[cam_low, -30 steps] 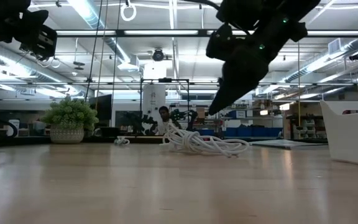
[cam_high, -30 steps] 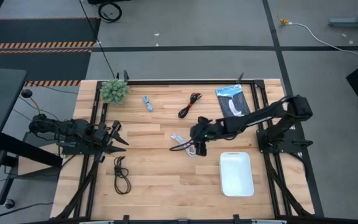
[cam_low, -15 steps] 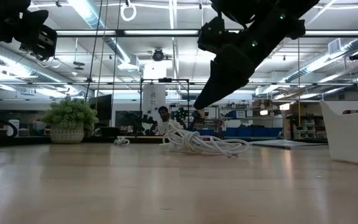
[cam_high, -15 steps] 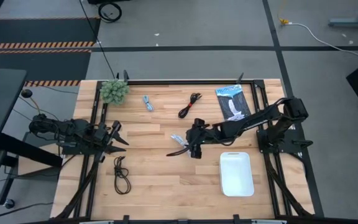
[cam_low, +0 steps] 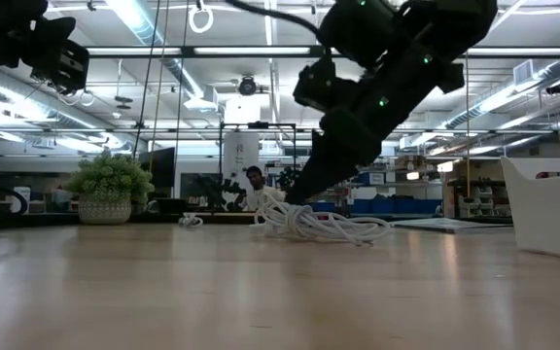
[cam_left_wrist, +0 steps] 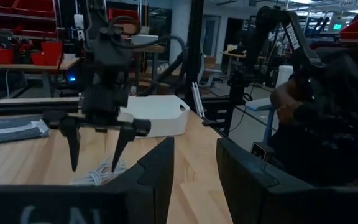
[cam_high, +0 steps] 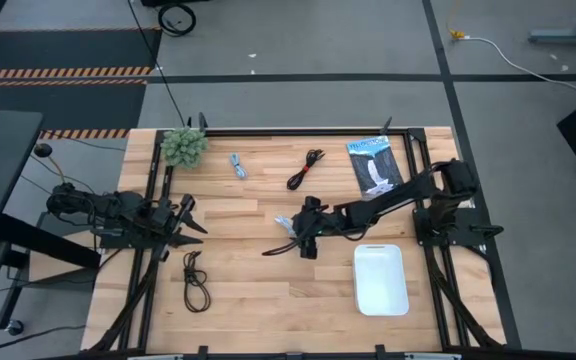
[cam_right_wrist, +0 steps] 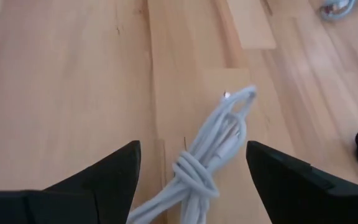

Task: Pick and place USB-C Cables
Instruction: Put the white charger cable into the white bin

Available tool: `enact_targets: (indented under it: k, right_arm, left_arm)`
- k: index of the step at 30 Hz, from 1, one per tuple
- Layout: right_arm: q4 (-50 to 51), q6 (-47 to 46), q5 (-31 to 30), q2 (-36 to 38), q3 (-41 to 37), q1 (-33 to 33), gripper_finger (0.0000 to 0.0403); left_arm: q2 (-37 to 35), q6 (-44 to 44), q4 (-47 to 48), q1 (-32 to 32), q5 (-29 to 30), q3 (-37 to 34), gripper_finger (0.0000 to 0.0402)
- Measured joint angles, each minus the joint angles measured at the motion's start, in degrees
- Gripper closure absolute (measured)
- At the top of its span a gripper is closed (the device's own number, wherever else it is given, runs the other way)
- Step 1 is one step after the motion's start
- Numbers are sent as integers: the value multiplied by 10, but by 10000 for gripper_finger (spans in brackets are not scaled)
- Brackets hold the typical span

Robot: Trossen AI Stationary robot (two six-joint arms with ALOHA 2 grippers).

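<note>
The white USB-C cable (cam_high: 284, 223) lies bundled and knotted on the wooden table near its middle, also seen in the low view (cam_low: 321, 226). My right gripper (cam_right_wrist: 192, 148) is open and slants down over the white cable (cam_right_wrist: 219, 134), one finger on each side, not plainly touching it. One black cable (cam_high: 196, 280) rests near the left front, another black cable (cam_high: 306, 168) and the light blue cable (cam_high: 238, 165) lie toward the far edge. My left gripper (cam_high: 189, 215) waits open at the table's left side.
A white tray (cam_high: 380, 278) sits to the right of the white cable, toward the near edge. The flat black-and-blue packet (cam_high: 373, 162) lies at the far right and the green plant ball (cam_high: 184, 146) at the far left corner. Bare wood lies between the arms.
My right gripper has moved toward the table's left and come down onto the white cable, staying open, until its fingertips stand level with the bundle. The cable has not moved.
</note>
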State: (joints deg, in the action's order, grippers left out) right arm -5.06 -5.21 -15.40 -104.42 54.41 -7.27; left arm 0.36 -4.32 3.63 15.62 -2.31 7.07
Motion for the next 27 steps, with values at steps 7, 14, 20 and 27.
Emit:
enact_targets:
  k: [7, 14, 20, 27]
  right_arm:
    - [-5, -16, -32, -15, -3, 1, 103]
    - [-7, -64, 15, -15, -30, 18, 109]
    - [-12, -62, 34, -14, -36, 30, 142]
    - [-14, -38, 31, -14, -37, 47, 215]
  left_arm:
    - [0, 0, 0, 0, 0, 0, 274]
    - [0, 0, 0, 0, 0, 0, 274]
    - [0, 0, 0, 0, 0, 0, 274]
    - [0, 0, 0, 0, 0, 0, 274]
